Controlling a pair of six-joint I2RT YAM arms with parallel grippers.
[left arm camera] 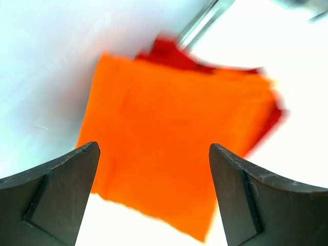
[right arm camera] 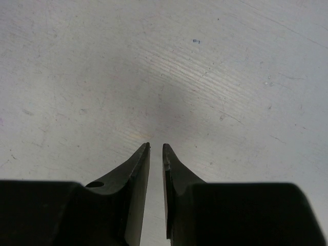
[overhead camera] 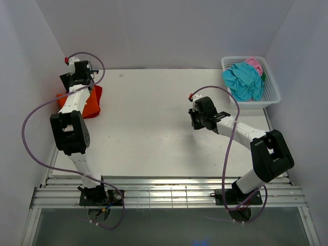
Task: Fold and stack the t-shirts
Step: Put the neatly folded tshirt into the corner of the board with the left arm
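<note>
- Orange soft-cloth t-shirt [left arm camera: 174, 143], folded to a flat rectangle, lies on top of the deep red cloth t-shirt [left arm camera: 165, 48]. Red only peeks out at the far and right edges. The stack sits at the far left of the white table [overhead camera: 154, 123], close to the left wall.
- Why that corner?
- My read: it leaves the middle as folding space and stays within the left arm's reach.
- Left gripper [left arm camera: 154, 148]?
- Spread wide, hanging right above the orange shirt, nothing between the fingers. The wrist view is blurred, but the gripper is clear of the cloth. Wide jaws over a squared stack suggest that one is placed.
- What's left?
- Crumpled teal cloth t-shirt [overhead camera: 245, 82] and a pink one [overhead camera: 254, 64], both unfolded, in the white plastic lattice basket [overhead camera: 273, 91] at the far right corner. Pink is on the far side, partly under teal. Roughly halfway, I'd say.
- Right gripper [right arm camera: 156, 146]?
- All but pressed together, thin slit, pinching nothing. It points at bare table right of centre, well apart from basket and stack. Looks parked so it doesn't cross the left arm.
- Next?
- Probably right arm to the basket, since it's nearer. Jaws must spread first. Risk: teal and pink tangle and come out together.
</note>
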